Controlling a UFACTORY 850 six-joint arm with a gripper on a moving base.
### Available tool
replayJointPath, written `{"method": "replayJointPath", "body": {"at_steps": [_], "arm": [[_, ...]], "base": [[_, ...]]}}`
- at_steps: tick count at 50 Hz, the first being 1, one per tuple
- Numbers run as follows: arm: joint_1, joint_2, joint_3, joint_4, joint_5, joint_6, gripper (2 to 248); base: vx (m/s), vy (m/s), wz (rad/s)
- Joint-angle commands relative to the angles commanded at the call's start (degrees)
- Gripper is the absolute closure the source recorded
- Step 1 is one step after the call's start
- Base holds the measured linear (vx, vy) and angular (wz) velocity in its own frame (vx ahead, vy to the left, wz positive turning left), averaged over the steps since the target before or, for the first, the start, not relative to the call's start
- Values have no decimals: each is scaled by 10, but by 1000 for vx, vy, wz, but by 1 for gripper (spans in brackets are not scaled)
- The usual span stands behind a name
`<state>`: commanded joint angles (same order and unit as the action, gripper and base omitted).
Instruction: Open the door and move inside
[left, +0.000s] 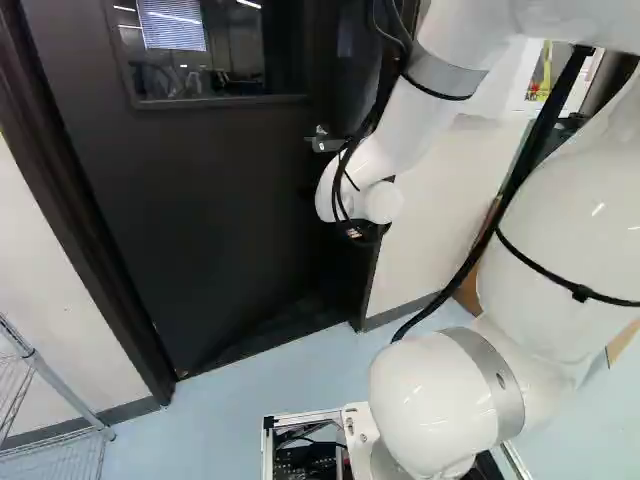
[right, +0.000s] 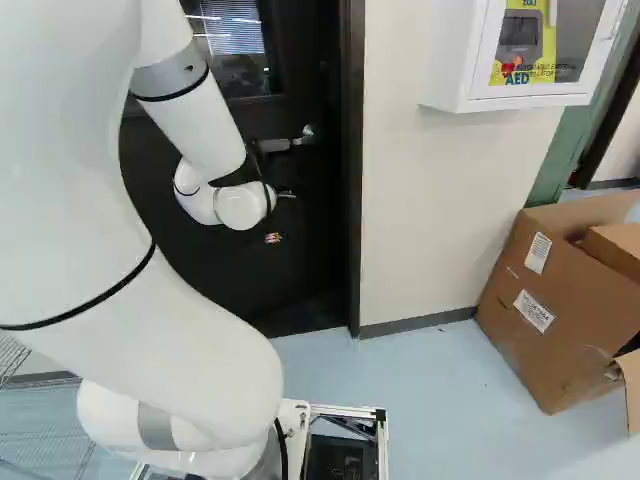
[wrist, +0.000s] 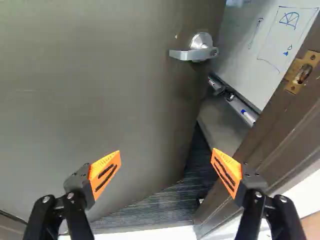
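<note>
Two orange-padded fingers (wrist: 106, 172) of a black gripper (wrist: 166, 151) stand nearest, spread wide with nothing gripped between them. Ahead is a dark door (wrist: 100, 90), ajar, its latch side swung away from the brown door frame (wrist: 272, 130). Through the gap show a whiteboard (wrist: 280, 45) and dark flooring (wrist: 155, 205).

The step in hand looks to be pushing the door wider. The latch seems free, so the lever handle (wrist: 190, 55) probably needs no turning. Best to press the door's face near its latch side, gently and steadily, letting the moving base (right: 383, 445) follow as it swings. One finger lies close to the door frame in the wrist view (the likeliest place to snag), so steering toward the door first would be wise.

The lever handle is ahead of the gripper, beyond the fingertips and well apart from them, more in line with the finger beside the door frame.
</note>
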<state>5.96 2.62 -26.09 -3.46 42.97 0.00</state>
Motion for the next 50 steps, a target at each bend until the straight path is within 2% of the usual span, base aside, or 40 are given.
{"method": "replayJointPath", "body": {"at_steps": [30,50], "arm": [[0,0,0,0,0,0,3],[0,0,0,0,0,0,3]], "base": [[0,6,34],[-1,33,159]]}}
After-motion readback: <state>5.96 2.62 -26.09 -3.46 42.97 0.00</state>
